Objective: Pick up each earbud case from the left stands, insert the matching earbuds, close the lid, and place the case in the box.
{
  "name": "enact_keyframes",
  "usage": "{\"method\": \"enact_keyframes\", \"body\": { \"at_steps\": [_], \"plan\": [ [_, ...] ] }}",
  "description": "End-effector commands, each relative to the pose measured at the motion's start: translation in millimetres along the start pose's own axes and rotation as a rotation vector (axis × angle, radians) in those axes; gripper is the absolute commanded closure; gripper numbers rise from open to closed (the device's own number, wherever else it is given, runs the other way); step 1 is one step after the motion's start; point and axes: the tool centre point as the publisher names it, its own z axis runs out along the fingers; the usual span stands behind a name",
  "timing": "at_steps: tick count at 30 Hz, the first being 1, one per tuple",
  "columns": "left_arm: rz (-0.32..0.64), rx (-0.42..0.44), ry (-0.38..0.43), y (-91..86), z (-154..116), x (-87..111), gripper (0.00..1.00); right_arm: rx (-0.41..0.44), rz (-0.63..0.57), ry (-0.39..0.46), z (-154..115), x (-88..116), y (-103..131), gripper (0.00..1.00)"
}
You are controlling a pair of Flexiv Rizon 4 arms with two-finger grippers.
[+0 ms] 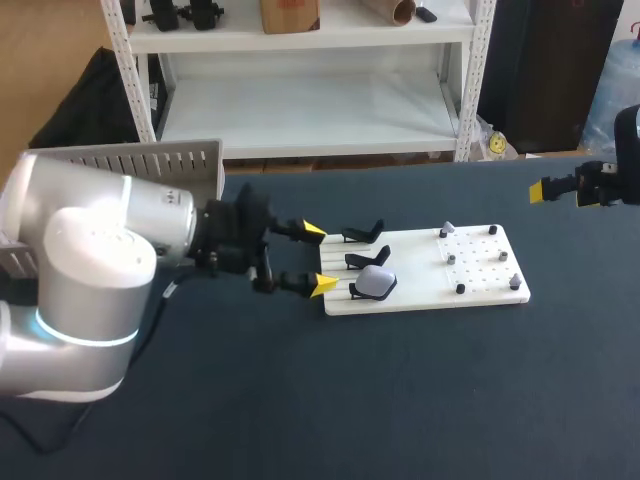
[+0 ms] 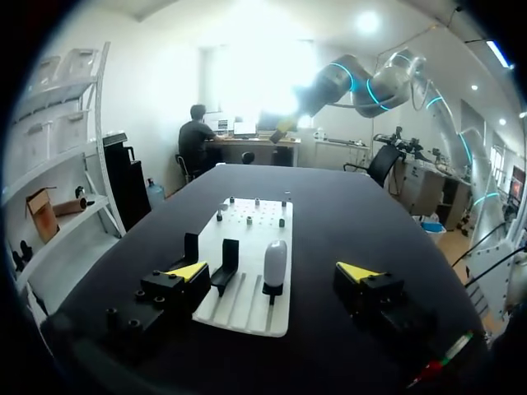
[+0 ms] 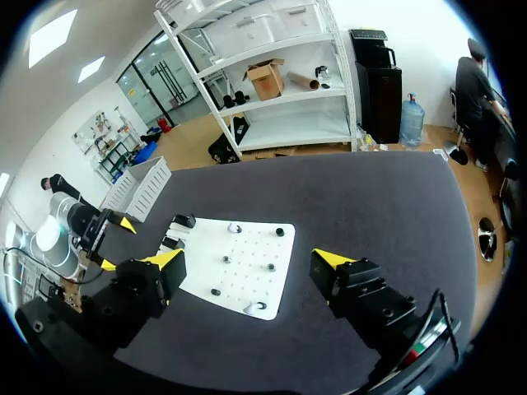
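One earbud case (image 1: pixel 375 283) is all I can find. In the head view it sits on the front one of three black stands (image 1: pixel 365 234) at the left end of the white board (image 1: pixel 480 296). The left gripper (image 1: pixel 317 258) hangs just off that left end, fingers spread wide and holding nothing, with the case ahead of them and not yet between them. The slatted box (image 1: pixel 150 160) stands well beyond the board's left end, behind the left arm. Small pieces (image 1: pixel 452 258) dot the board's right half. They are too small to tell earbuds from pegs.

In the left wrist view the case stands upright at the board's near end, roughly centred ahead of the open fingers. The risk I see is on the side of the empty stands. One finger (image 2: pixel 188 270) lines up with them, so a straight advance could strike a stand and shove the whole board, which does not look fastened down. The case is rounded and smooth, so an off-centre pinch could squeeze it out or tip it off its stand.

In the right wrist view the right gripper (image 3: pixel 249 258) is wide open and empty, above and short of the board's right end. I cannot make out the case here. Both arms would need to work over one small board, so their fingers could collide there.
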Motion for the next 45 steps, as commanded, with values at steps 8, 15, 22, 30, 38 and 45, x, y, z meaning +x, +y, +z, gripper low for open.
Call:
{"method": "enact_keyframes", "body": {
  "at_steps": [8,15,22,30,38,45],
  "plan": [
    [0.028,-0.026,0.068,-8.0,12,-0.7,0.0,-0.001,-0.001,0.001,0,0,0,0.0],
    [0.035,-0.018,0.068,-9.7,28,7.0,0.0,-0.001,-0.001,0.001,0,0,0,0.0],
    [0.04,0.035,0.046,-6.4,46,16.0,0.0,-0.001,-0.001,0.001,0,0,0,0.0],
    [0.029,0.044,0.058,2.9,62,19.9,0.0,-0.001,-0.001,0.001,0,0,0,0.0],
    [0.017,0.061,0.054,7.3,70,24.5,0.15,-0.001,-0.001,0.001,0,0,0,0.0],
    [0.007,0.083,0.041,7.5,75,28.2,0.42,-0.001,-0.001,0.001,0,0,0,0.0]
  ]
}}
